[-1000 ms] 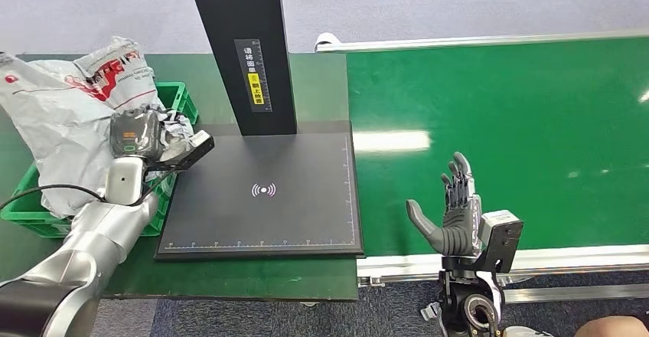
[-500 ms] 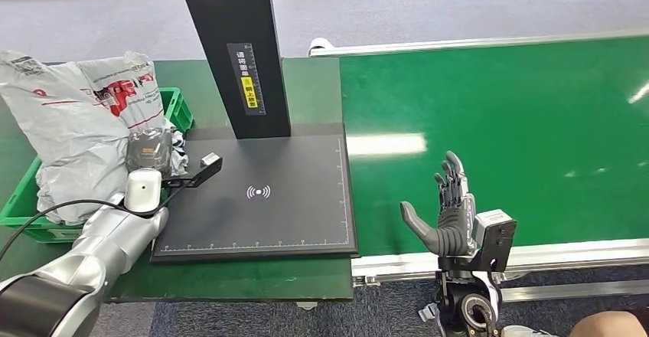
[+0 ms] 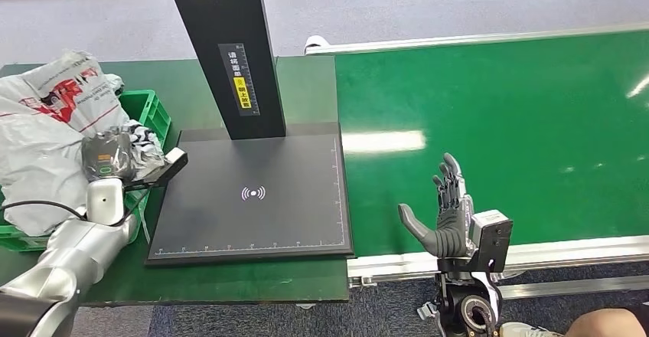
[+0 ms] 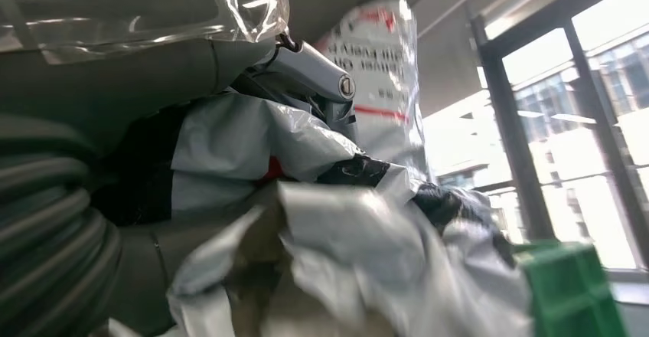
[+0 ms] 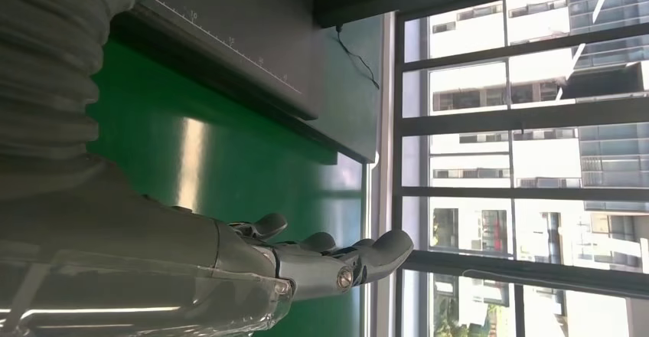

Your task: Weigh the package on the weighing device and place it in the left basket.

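At the lower right of the head view I see my right hand (image 3: 451, 218) raised at the near edge of the green conveyor belt (image 3: 497, 122), palm sideways, fingers spread and straight, holding nothing; the right wrist view shows the same hand (image 5: 306, 264) with its fingers extended over the green surface. At the lower left, my left arm reaches up to the left hand (image 3: 115, 153), which grasps a crumpled fold of the grey plastic package (image 3: 46, 138); in the left wrist view the fingers (image 4: 314, 73) are buried in the wrinkled grey film of the package (image 4: 306, 199). The package sits at the left edge of the frame, resting in and bulging above the green basket (image 3: 149, 111), just beside the black weighing platform (image 3: 252, 195). The platform's surface is bare. Its black upright column (image 3: 226, 46) rises at the upper centre of the frame.
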